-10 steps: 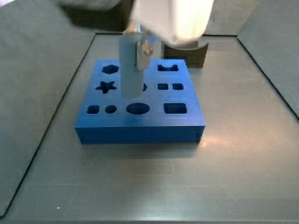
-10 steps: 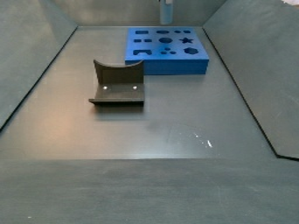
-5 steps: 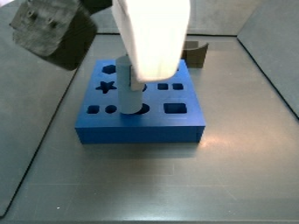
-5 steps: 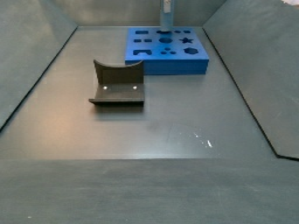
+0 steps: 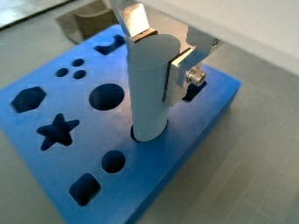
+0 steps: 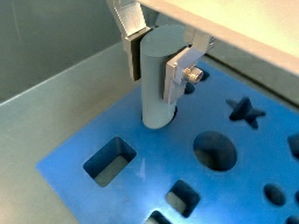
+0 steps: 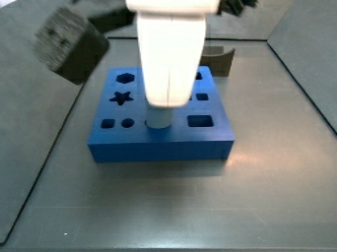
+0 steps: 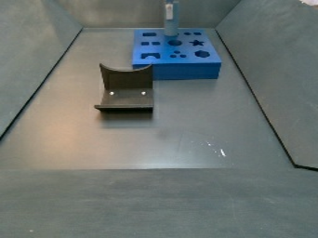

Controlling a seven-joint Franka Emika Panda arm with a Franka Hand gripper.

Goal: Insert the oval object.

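Lab test rig: grey walled tray (image 8: 74, 139)

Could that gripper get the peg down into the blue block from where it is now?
Probably yes. The gripper holds the peg upright, its lower end already at a hole in the blue block, and nothing is seen in the way.

The grey floor (image 8: 162, 139) is occupied by the blue block (image 8: 205, 65) near its far end and the dark brown block (image 8: 125, 90), close together.

The gripper (image 5: 162, 54) is held above the blue block.
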